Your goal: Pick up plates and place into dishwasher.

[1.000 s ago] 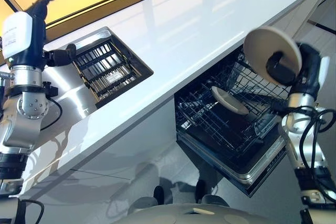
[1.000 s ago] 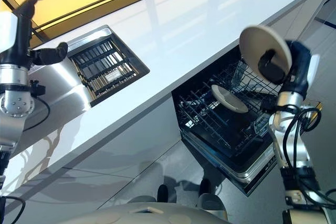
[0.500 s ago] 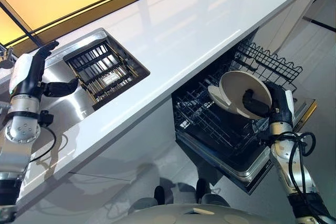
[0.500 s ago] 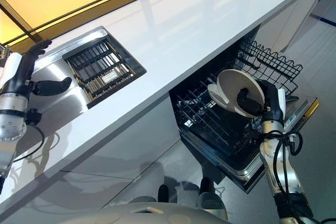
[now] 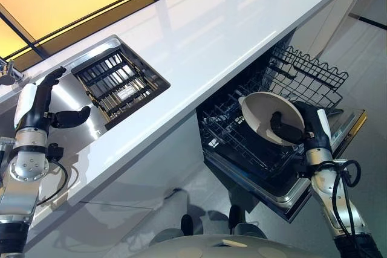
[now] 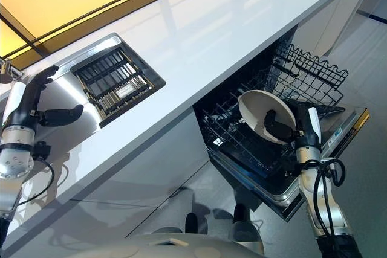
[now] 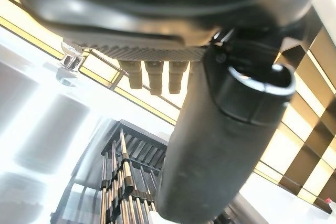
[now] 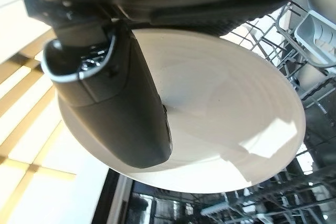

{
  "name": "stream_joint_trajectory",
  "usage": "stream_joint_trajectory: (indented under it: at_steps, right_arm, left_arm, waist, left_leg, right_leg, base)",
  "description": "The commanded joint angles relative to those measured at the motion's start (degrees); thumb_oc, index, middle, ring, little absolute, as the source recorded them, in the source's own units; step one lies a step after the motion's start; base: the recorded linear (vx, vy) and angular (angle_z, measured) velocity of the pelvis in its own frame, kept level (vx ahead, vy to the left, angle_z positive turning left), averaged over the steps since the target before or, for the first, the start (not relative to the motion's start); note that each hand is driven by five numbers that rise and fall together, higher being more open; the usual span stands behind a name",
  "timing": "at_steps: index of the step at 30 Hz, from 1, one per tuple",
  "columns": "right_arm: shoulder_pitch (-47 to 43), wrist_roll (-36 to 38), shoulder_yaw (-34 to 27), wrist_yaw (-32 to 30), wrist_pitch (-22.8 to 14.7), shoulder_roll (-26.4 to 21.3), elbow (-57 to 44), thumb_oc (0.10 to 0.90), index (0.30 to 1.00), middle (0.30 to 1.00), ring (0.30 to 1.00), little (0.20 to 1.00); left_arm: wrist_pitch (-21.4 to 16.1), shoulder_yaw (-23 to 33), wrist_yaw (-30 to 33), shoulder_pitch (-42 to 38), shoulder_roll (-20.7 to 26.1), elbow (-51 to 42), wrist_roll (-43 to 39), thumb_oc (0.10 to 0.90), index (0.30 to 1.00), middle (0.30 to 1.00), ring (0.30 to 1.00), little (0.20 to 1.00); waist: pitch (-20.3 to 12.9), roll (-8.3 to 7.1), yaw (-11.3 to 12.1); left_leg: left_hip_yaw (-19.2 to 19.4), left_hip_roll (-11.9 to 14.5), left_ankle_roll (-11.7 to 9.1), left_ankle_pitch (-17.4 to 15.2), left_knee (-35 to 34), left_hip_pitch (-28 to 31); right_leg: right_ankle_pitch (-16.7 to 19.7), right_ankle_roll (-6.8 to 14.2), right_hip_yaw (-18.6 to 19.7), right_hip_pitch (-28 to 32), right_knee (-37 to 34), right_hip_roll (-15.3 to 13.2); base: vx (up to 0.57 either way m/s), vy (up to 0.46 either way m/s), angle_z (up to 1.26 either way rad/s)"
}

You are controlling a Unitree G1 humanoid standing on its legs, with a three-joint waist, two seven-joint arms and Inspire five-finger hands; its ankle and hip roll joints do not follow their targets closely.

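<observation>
Right hand (image 5: 302,130): we find thumb and fingers clamped on a cream plate (image 5: 266,116), lower right of the frame.
Plate: tilted over the dishwasher's (image 5: 284,188) lower rack (image 5: 236,140).
Left hand (image 5: 45,104): fingers relaxed, nothing held, above the tabletop (image 5: 199,34) beside the slotted sink tray (image 5: 118,83).

From my remote station I see a glossy white table (image 5: 211,22) running across the kitchen; a steel sink (image 5: 84,98) is set into it, fitted with a dark slatted rack (image 5: 118,83); a chrome tap (image 5: 7,74) stands at the sink's edge; pale grey floor (image 5: 369,64) lies below.
</observation>
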Motion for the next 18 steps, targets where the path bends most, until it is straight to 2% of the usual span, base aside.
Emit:
stream_joint_trajectory:
  at_steps: [1,4,7,18]
  right_arm:
    - [-4.23,-0.87,-0.15,-4.22,-8.97,-2.29,-9.99,0.100,0.300,0.300,0.300,0.200]
    - [-4.21,-2.08,-0.13,-5.32,-10.25,-2.44,-10.31,0.100,0.300,0.300,0.300,0.200]
    - [-3.71,-3.60,0.21,-4.83,-9.61,-2.80,-10.86,0.100,0.300,0.300,0.300,0.200]
    - [-2.22,-6.69,4.24,-0.61,-2.75,-3.05,-7.46,0.100,0.300,0.300,0.300,0.200]
  left_arm:
    - [-4.89,5.40,4.77,-2.78,3.41,0.43,-0.60,0.800,0.900,0.900,0.900,0.900]
    - [-5.17,4.98,5.31,-2.34,2.63,0.36,-0.63,0.800,0.900,0.900,0.900,0.900]
    - [-5.19,5.12,5.21,-1.73,2.22,0.11,-0.85,0.800,0.900,0.900,0.900,0.900]
    - [-5.01,4.46,4.27,-1.53,2.38,-0.58,-1.28,0.800,0.900,0.900,0.900,0.900]
  waist:
    - [-3.25,-0.74,-0.69]
    - [-3.22,-0.76,-0.55]
    - [-3.18,-0.74,-0.39]
    - [-3.16,-1.02,-0.15]
  left_leg:
    - [2.94,-5.73,2.54,-5.01,0.52,-0.85]
    - [2.84,-5.91,2.46,-5.01,0.58,-0.94]
    - [2.81,-5.90,2.45,-4.98,0.70,-1.13]
    - [2.45,-5.93,2.39,-4.85,0.78,-1.31]
  right_leg:
    - [-11.90,2.78,-1.93,2.16,6.54,2.02]
    - [-11.67,2.81,-1.90,2.16,6.17,2.09]
    - [-11.88,2.83,-2.01,2.01,6.46,1.97]
    - [-12.33,2.70,-2.44,1.95,7.06,1.76]
  base:
    - [0.00,0.000,0.00]
    - [0.00,0.000,0.00]
    - [0.00,0.000,0.00]
    - [0.00,0.000,0.00]
